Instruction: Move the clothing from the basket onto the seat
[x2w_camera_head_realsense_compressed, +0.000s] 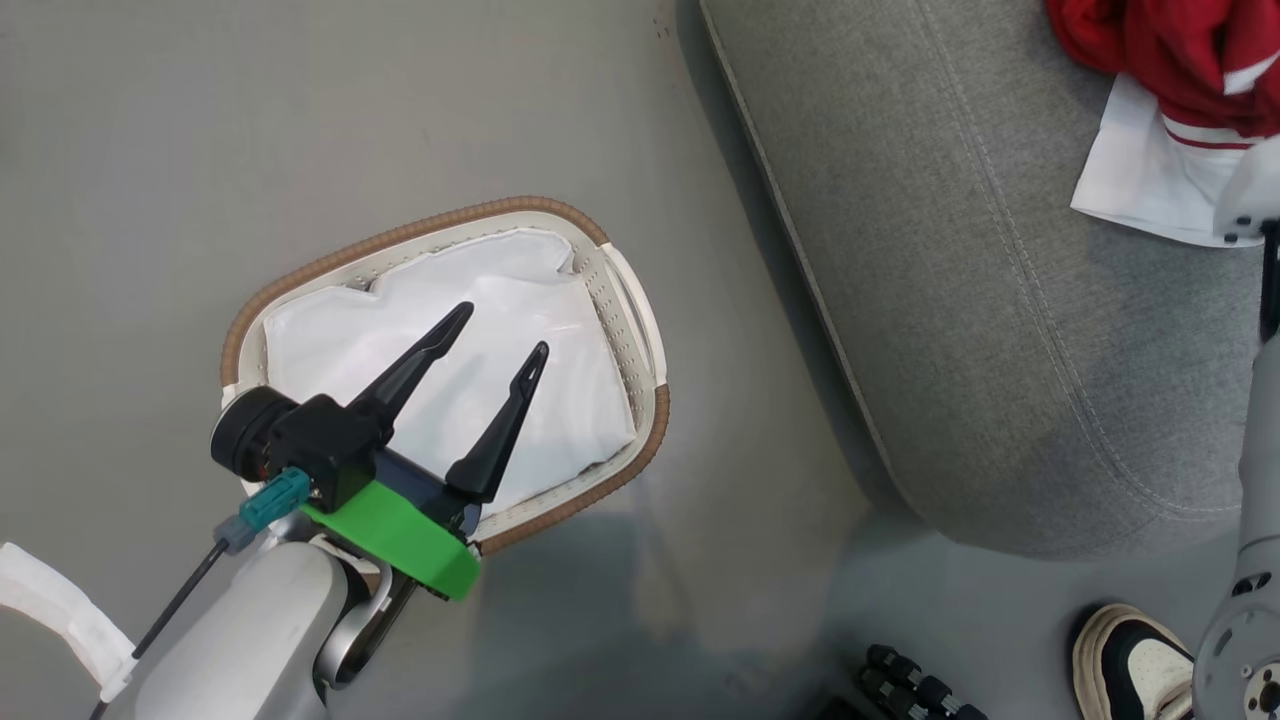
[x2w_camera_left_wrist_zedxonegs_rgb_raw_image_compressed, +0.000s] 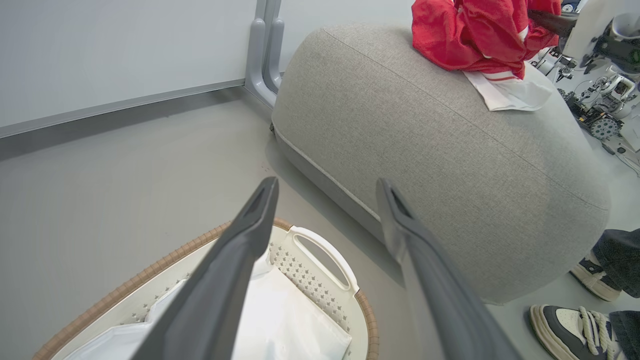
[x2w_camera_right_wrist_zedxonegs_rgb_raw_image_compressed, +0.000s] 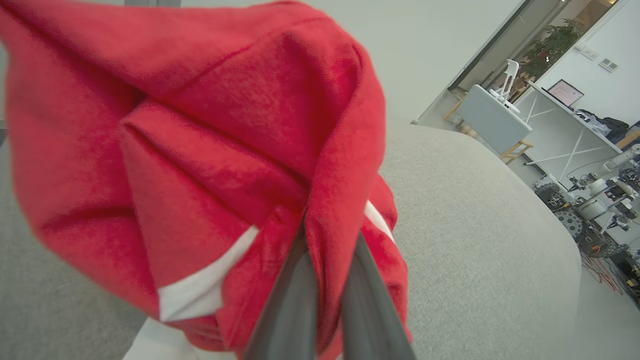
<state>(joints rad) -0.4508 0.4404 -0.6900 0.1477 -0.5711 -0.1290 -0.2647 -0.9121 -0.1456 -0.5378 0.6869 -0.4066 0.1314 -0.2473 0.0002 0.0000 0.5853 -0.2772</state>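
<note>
The basket (x2w_camera_head_realsense_compressed: 400, 235) stands on the grey floor with nothing but its white liner (x2w_camera_head_realsense_compressed: 470, 390) inside. Over it hovers my left gripper (x2w_camera_head_realsense_compressed: 504, 328), open and empty; in the left wrist view the left gripper (x2w_camera_left_wrist_zedxonegs_rgb_raw_image_compressed: 327, 184) points past the basket's handle (x2w_camera_left_wrist_zedxonegs_rgb_raw_image_compressed: 320, 250) toward the seat (x2w_camera_left_wrist_zedxonegs_rgb_raw_image_compressed: 425, 150). The red clothing (x2w_camera_head_realsense_compressed: 1170, 50) lies bunched at the far end of the seat (x2w_camera_head_realsense_compressed: 950, 250), with a white part (x2w_camera_head_realsense_compressed: 1140, 180) beneath it. My right gripper (x2w_camera_right_wrist_zedxonegs_rgb_raw_image_compressed: 330, 235) is shut on a fold of the red clothing (x2w_camera_right_wrist_zedxonegs_rgb_raw_image_compressed: 200, 125) just above the seat (x2w_camera_right_wrist_zedxonegs_rgb_raw_image_compressed: 475, 225).
A person's shoes (x2w_camera_head_realsense_compressed: 1135, 665) stand on the floor by the seat's near corner. Dark ribbed objects (x2w_camera_head_realsense_compressed: 915, 690) lie at the bottom edge. A wall with a metal post (x2w_camera_left_wrist_zedxonegs_rgb_raw_image_compressed: 265, 55) is behind the seat, and robot equipment (x2w_camera_left_wrist_zedxonegs_rgb_raw_image_compressed: 605, 100) is beyond it.
</note>
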